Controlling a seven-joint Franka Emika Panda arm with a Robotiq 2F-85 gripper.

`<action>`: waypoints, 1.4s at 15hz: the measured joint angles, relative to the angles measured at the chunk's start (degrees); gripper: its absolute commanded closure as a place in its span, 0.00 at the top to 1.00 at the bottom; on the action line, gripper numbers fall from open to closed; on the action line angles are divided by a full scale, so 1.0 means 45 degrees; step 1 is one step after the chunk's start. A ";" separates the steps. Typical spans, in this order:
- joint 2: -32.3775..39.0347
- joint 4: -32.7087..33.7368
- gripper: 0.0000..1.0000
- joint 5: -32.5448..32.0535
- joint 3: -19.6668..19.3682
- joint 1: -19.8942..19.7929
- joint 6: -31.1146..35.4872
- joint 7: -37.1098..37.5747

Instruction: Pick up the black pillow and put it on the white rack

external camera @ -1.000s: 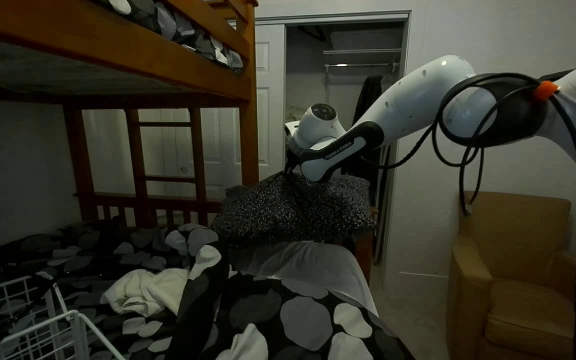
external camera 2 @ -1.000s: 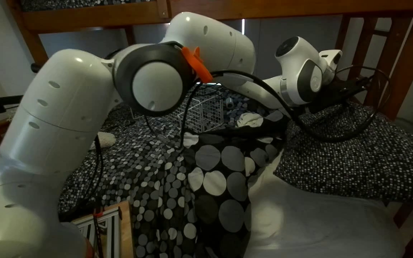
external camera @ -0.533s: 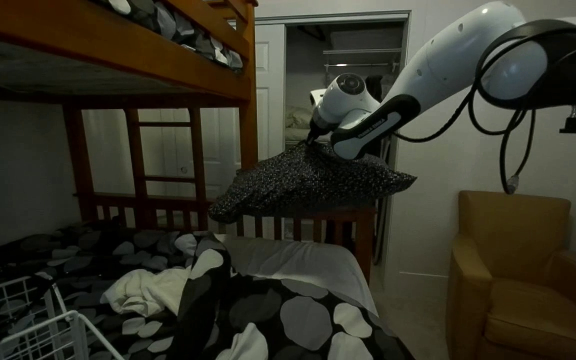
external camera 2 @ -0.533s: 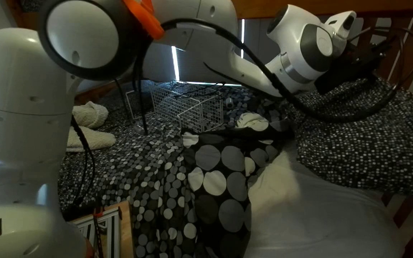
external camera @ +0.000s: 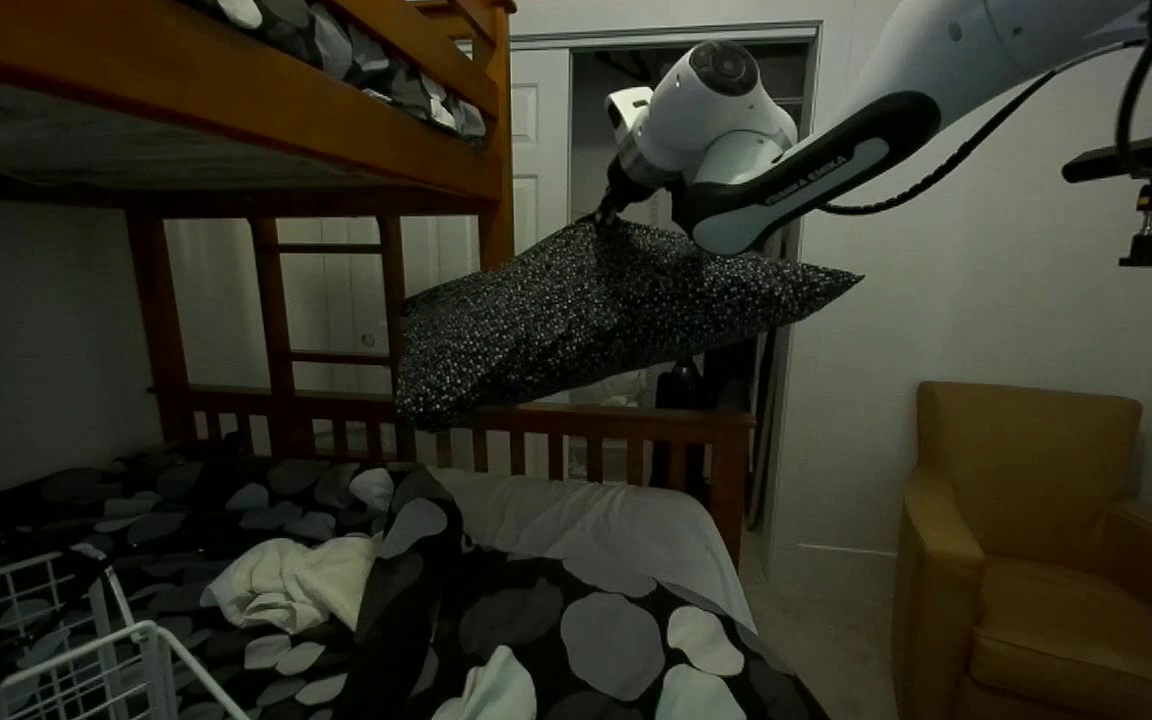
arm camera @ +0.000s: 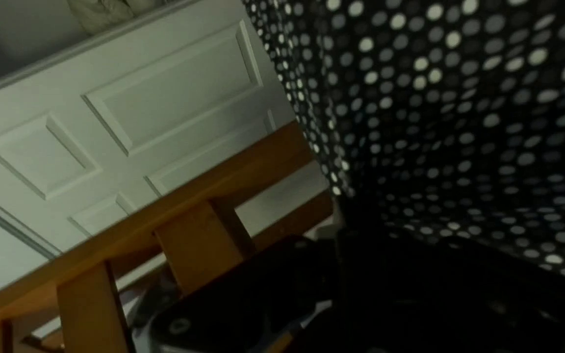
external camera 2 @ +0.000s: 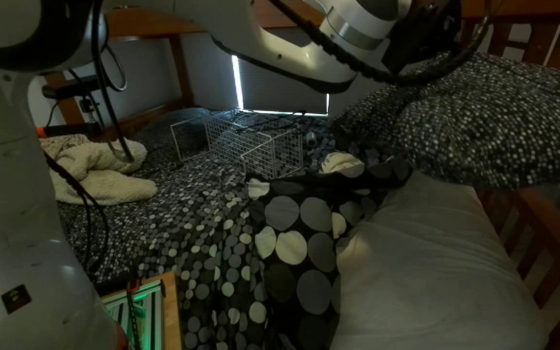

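Pillow [external camera: 556, 315] below tool [external camera: 605, 216], above bed [external camera: 626, 424]; rack [external camera 2: 238, 144] on bedding [external camera 2: 202, 206].

One wide white-speckled black fabric pillow [external camera: 576, 315], one white wire-grid rack [external camera: 143, 630] and one boxy tan upholstered armchair [external camera: 1036, 470] in an exterior view.

The white rack [external camera 2: 234, 143] has open room above, but a black cord [external camera 2: 271, 121] crosses it

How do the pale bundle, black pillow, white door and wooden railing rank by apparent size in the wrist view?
From largest:
1. black pillow, seen close up
2. white door
3. wooden railing
4. pale bundle, smallest by far
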 measured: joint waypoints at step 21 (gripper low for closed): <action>-0.3683 -0.3729 0.03 -0.8698 0.2649 0.1769 0.2954 0.7142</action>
